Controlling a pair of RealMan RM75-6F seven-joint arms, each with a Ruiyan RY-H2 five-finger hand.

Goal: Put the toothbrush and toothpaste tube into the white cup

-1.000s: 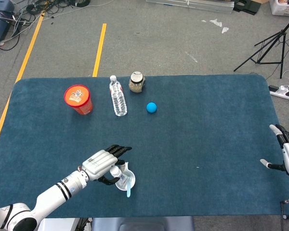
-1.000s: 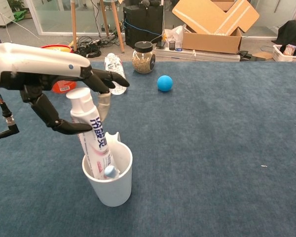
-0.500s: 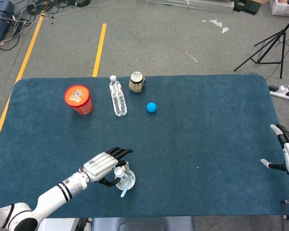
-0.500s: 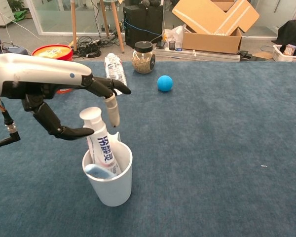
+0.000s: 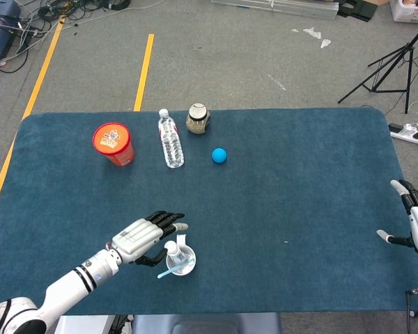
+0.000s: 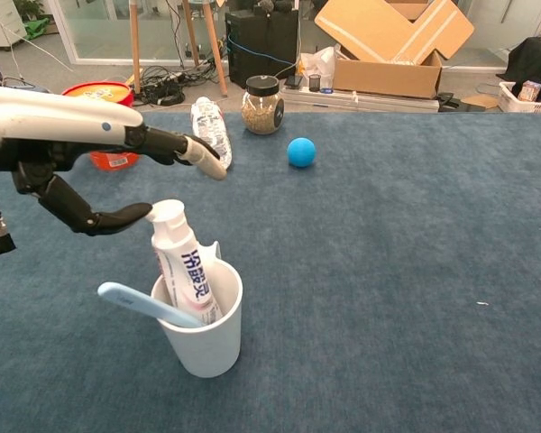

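The toothpaste tube (image 6: 182,271) and toothbrush (image 6: 144,304) stand in the white cup (image 6: 203,338); the left robot hand (image 6: 81,171) hovers released beside them, fingers spread.

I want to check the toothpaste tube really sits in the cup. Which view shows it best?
The chest view: the toothpaste tube stands cap-up inside the white cup, leaning slightly, with its printed side visible. The head view looks down on it, so only the cap and a little of the body show above the cup rim.
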